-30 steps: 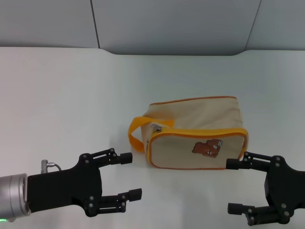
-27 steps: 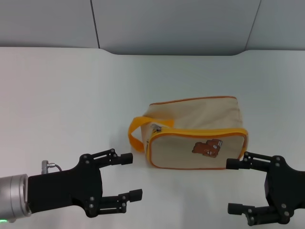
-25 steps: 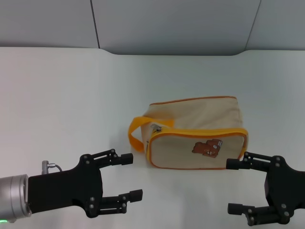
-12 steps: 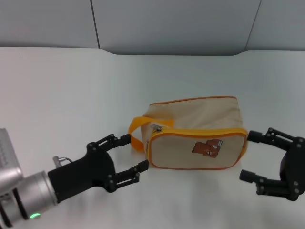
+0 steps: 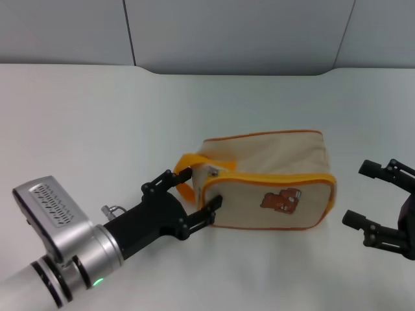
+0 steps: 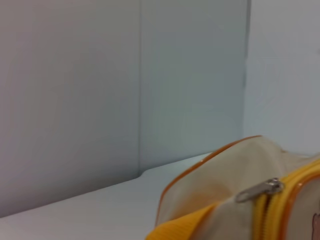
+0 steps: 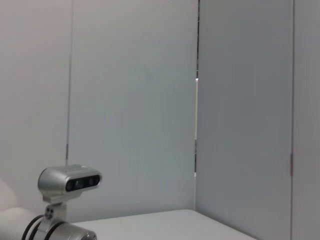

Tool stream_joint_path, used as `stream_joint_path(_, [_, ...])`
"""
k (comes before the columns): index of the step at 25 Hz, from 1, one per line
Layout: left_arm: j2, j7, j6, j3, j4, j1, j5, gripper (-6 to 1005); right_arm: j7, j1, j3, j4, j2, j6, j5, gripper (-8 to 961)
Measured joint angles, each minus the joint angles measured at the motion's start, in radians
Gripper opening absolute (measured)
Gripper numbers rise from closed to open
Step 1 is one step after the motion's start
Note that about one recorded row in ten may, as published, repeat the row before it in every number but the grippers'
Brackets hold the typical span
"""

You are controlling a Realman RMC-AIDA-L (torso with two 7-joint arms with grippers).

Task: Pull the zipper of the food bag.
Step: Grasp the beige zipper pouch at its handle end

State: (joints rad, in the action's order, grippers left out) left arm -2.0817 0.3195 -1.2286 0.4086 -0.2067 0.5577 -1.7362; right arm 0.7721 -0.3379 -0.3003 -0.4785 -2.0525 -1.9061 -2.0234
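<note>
The food bag (image 5: 272, 178) is a beige pouch with orange piping and a brown bear print, lying on the white table. Its orange loop strap (image 5: 188, 161) is at its left end. The small silvery pull tab of the zipper (image 5: 213, 172) sits at the bag's upper left corner and also shows in the left wrist view (image 6: 259, 190) beside the orange zip track (image 6: 261, 220). My left gripper (image 5: 198, 189) is open, its fingers either side of the bag's left end and strap. My right gripper (image 5: 356, 193) is open and empty, just right of the bag, apart from it.
The white table (image 5: 97, 116) runs back to grey wall panels (image 5: 240, 32). The right wrist view shows the wall and the left arm's silver wrist camera (image 7: 70, 182).
My left gripper has moved forward and right from the table's front up to the bag's left end. My right gripper has moved up and to the right, away from the bag.
</note>
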Motion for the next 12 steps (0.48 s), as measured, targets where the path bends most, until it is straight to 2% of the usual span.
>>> stream_joint_path(2, [0.0,-0.064,0.023,-0.042,-0.036,0.005,-0.014,725,-0.002,0.008,0.002,0.0,0.0,0.0,0.017,818])
stream_joint_path(7, [0.0,-0.079,0.024,-0.062,-0.05,0.006,-0.034,714,-0.017,0.017,0.003,0.001,-0.001,-0.002,0.04,814])
stream_joint_path(12, [0.0,-0.081,0.008,-0.062,-0.047,0.007,-0.055,545,-0.024,0.019,0.021,0.001,-0.007,-0.002,0.05,810])
